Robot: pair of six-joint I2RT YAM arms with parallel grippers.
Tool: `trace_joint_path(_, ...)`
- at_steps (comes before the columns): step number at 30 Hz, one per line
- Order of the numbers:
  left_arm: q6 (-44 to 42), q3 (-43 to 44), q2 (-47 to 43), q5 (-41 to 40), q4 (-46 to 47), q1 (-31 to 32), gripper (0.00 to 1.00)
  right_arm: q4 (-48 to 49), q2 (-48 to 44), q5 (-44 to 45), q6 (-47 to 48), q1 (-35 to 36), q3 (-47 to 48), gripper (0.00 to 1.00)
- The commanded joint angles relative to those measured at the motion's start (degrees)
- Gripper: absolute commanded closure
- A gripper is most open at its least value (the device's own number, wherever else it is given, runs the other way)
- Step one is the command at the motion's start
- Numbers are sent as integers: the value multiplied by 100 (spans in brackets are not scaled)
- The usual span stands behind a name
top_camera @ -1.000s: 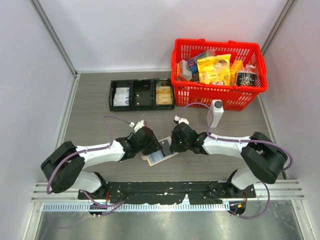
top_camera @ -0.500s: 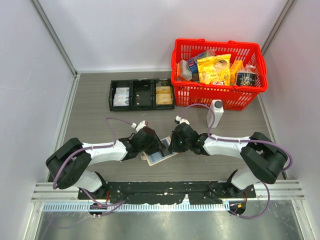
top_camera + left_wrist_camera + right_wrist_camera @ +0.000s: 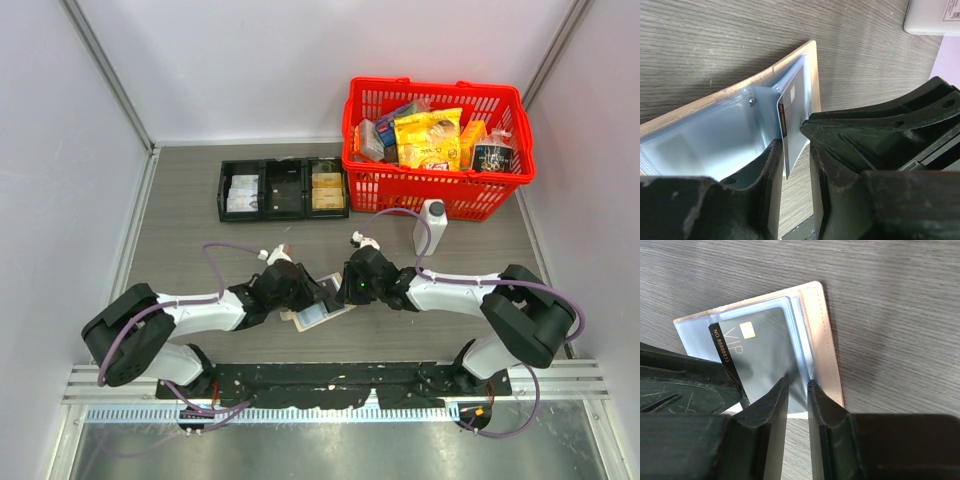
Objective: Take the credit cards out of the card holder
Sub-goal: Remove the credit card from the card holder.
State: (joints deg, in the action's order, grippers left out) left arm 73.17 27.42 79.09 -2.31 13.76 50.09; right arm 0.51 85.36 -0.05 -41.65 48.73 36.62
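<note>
left claw (image 3: 792, 142): narrow, straddling credit card (image 3: 792, 102) corner; clamp unclear
right claw (image 3: 797, 384): narrow, over card holder (image 3: 826, 345) sleeve
location: holder open, surface (image 3: 180, 220) near edge, centre
handling: card stiff, slick, light; grip exposed corner

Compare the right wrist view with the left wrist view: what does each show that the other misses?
Right wrist only: the credit card face-on, with VIP lettering, a gold chip and a number strip, plus stitching along the card holder edge. Left wrist only: that card edge-on between the jaws of the left gripper, a metal stud inside the holder, and a white container in the corner. Both: the open holder, pale blue inside, on the wood-grain table.
</note>
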Motion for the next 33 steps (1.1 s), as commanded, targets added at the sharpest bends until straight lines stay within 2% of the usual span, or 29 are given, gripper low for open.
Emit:
trace_joint_path(1, 84, -9, -105, 204, 804, 1, 72, 124, -2, -30, -115, 23, -67, 73)
trace_joint_path(5, 66, 18, 159, 415, 909, 1, 78, 124, -2, -47, -115, 23, -59, 73)
trace_joint_path(12, 66, -131, 213, 424, 1015, 1, 100, 72, 51, -12, -124, 23, -59, 73)
trace_joint_path(19, 57, -360, -201, 275, 918, -16, 100, -16, 279, -47, -151, -13, 29, 74)
trace_joint_path(33, 180, -632, -341, 371, 1199, -60, 100, -306, 472, -126, -212, -171, 38, 80)
